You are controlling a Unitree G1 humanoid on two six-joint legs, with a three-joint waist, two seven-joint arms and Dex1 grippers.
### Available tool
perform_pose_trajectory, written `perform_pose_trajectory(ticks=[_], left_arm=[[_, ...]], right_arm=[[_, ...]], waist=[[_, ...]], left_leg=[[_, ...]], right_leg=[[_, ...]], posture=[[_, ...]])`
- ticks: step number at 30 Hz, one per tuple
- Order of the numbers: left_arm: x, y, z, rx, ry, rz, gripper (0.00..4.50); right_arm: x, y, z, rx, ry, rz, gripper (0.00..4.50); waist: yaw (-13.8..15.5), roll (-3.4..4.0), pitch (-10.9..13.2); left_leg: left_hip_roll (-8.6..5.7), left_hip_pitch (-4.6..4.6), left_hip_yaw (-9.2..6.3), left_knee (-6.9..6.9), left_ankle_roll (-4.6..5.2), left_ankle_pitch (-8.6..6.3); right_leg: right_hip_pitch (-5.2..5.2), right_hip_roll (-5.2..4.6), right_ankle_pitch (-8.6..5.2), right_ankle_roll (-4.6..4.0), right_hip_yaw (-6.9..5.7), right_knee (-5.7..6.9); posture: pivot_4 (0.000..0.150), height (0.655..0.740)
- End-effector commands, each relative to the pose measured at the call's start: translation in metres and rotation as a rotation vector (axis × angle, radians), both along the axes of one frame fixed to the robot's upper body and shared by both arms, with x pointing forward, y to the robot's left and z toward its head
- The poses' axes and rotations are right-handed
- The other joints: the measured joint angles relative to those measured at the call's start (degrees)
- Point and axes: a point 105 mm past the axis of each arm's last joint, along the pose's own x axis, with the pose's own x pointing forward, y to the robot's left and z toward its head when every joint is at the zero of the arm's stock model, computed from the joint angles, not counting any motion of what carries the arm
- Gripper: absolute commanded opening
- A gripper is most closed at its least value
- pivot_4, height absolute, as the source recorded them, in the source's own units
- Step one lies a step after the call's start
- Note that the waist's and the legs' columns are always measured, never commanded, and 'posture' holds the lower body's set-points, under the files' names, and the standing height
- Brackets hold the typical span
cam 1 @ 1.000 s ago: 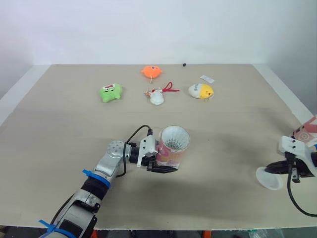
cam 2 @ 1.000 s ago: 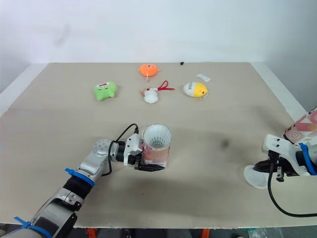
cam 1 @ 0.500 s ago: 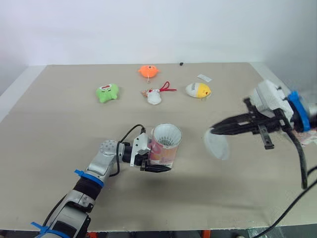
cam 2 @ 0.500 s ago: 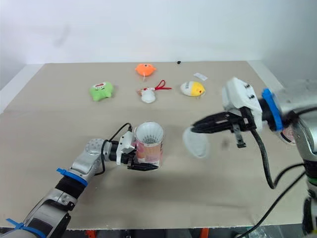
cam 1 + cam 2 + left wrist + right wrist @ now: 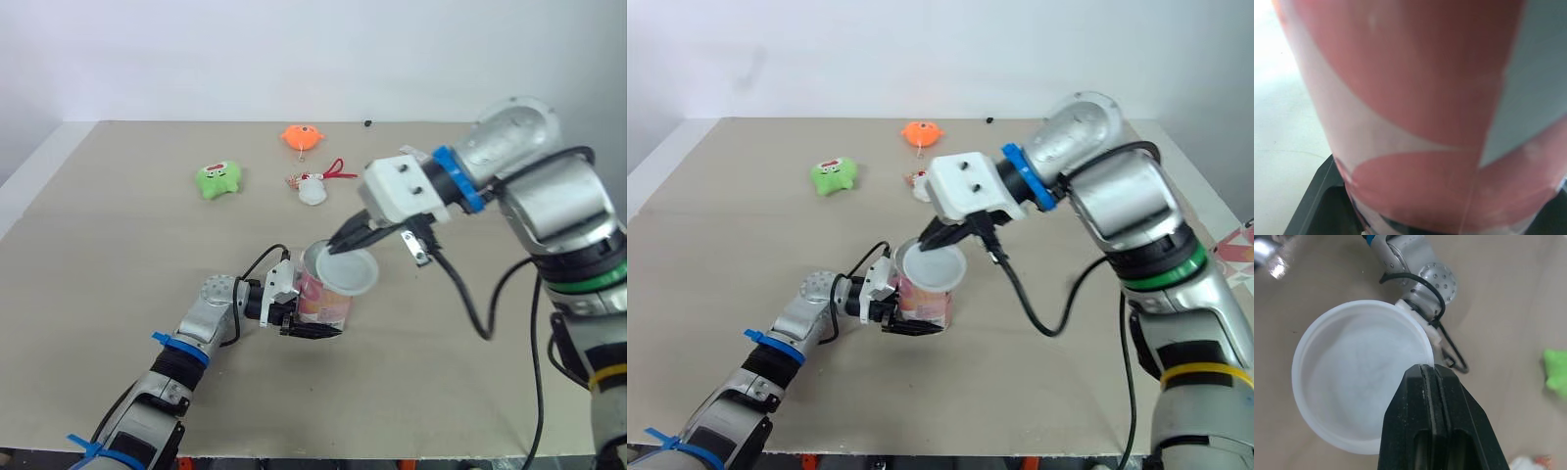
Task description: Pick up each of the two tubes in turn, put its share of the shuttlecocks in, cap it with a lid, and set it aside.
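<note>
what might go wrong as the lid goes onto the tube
1. The right gripper pinches the lid only at its rim, so the lid may pivot or slip when pressed down.
2. The lid looks tilted over the mouth of the tube, so it might seat crooked.
3. The left gripper holds the tube low on its side, so an off-centre push could tip it.

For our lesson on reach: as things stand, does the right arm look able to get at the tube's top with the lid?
Probably yes. The right pincer holds the lid just over the mouth of the tube. Nothing lies between them, and the left pincer grips the tube lower down.
</note>
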Motion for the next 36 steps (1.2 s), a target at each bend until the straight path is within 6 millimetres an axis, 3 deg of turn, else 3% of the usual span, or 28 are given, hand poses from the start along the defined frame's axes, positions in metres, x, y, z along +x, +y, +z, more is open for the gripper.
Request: perform_pose_trajectory(ticks=[1,5,14,24,36], left_arm=[[-0.001,0.007,-0.018,0.084,0.027,0.022,2.88],[-0.001,0.008,-0.018,0.088,0.021,0.021,2.88],[0.0,0.007,-0.017,0.09,0.019,0.018,2.88],[0.003,0.009,-0.015,0.086,0.016,0.027,2.88],[0.002,0.01,-0.016,0.089,0.02,0.028,2.88]], right_arm=[[0.006,-0.003,-0.001,-0.078,-0.08,0.023,0.06],[0.01,0.0,0.002,-0.099,-0.173,0.037,0.06],[-0.006,0.013,0.015,-0.052,-0.238,0.118,0.06],[-0.018,0.012,-0.003,-0.012,-0.092,0.128,0.06],[0.003,0.009,-0.017,0.04,-0.015,0.009,0.06]], waist=[[0.0,0.0,0.0],[0.0,0.0,0.0],[0.0,0.0,0.0],[0.0,-0.02,0.0],[-0.3,-0.05,0.0]], left_leg=[[0.0,0.0,0.0,0.0,0.0,0.0],[0.02,0.05,0.0,0.01,0.01,0.01],[0.06,0.1,-0.01,0.0,0.02,0.05],[0.04,0.09,-0.07,0.0,0.02,0.05],[0.07,0.27,-0.11,0.0,0.02,0.05]], right_leg=[[0.0,0.0,0.0,-0.01,-0.01,0.0],[0.05,0.01,0.02,-0.05,-0.07,0.01],[0.07,0.03,0.04,-0.13,-0.11,0.03],[0.11,0.01,0.02,-0.14,-0.14,0.03],[0.27,0.05,0.02,-0.17,-0.18,0.03]], posture=[[0.15,0.7323],[0.15,0.7323],[0.15,0.7323],[0.15,0.7323],[0.15,0.7323]])
